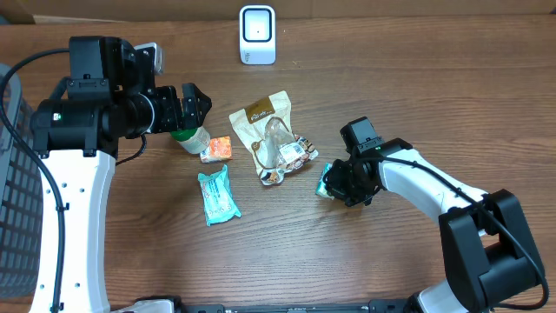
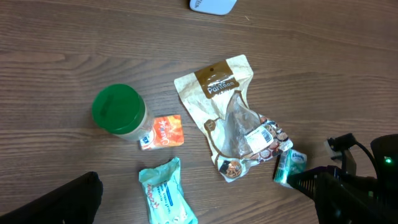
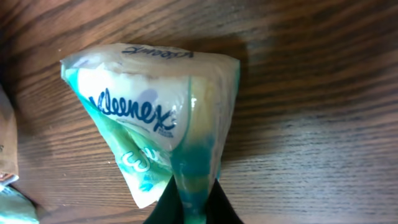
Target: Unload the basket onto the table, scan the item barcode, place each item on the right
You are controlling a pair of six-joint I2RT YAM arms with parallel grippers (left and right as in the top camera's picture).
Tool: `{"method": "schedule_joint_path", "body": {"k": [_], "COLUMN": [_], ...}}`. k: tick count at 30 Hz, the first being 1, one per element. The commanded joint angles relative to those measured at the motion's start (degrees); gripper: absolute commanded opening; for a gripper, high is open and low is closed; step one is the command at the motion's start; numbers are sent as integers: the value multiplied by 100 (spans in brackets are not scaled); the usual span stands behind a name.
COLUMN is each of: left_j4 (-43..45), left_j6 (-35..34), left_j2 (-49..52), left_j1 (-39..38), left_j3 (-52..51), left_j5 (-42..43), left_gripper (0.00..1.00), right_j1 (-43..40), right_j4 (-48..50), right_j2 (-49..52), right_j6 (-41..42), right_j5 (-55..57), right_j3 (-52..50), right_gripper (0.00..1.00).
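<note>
Looking at the overhead view, your right gripper (image 1: 337, 184) is closed tight on the Kleenex pack (image 1: 324, 181), which sits right of the middle of the table (image 1: 365, 78). It's just beside the lower right corner of the tan pouch (image 1: 265, 130). In the right wrist view, the two dark fingertips (image 3: 163, 210) pinch one narrow end of the pack, and the plastic is bunched up between them. The logo side faces the camera. I can't tell whether the pack rests on the wood or is a hair off it.

Your left gripper (image 1: 193, 106) has its fingers spread wide and is holding nothing. It hangs over the green-lidded jar (image 2: 118, 110) on the left side. An orange packet (image 2: 163, 131) lies just beside that jar, and a teal wrapper (image 2: 166, 193) lies nearer the front edge.

The white scanner (image 1: 257, 35) stands at the far edge, well apart from the Kleenex pack. A dark basket (image 1: 13, 174) runs along the left edge.
</note>
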Motion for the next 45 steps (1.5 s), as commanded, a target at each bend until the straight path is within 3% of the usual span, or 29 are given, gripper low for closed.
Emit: {"method": "schedule_joint_path", "body": {"k": [1, 5, 9, 16, 22, 31, 36, 45], "left_j4": [4, 4, 4, 4, 4, 4, 4, 4], "left_j6": [107, 107, 107, 107, 107, 107, 107, 107], "left_j2": [-66, -66, -66, -66, -66, -66, -66, -66], "left_j1": [-2, -2, -2, -2, -2, -2, -2, -2], "left_j3": [-22, -22, -22, -22, -22, -22, -22, -22], "left_j5": [-37, -37, -37, -37, -37, -37, -37, -37], "left_gripper": [100, 100, 99, 100, 100, 100, 100, 100], "right_j1": [-59, -166, -289, -431, -483, -785, -802, -774], "right_j4": [-286, -717, -833, 490, 2398, 4767, 5305, 5294], "right_j2": [17, -328, -750, -1067, -1054, -1054, -1054, -1021], "right_j6": [-402, -1224, -2319, -2430, -1172, 1897, 2361, 2068], "right_j5": [291, -221, -1744, -4350, -5821, -6544, -6575, -6546], "right_j3": [90, 592, 1150, 1405, 1405, 1405, 1405, 1394], "right_gripper": [4, 4, 4, 4, 4, 4, 4, 4]}}
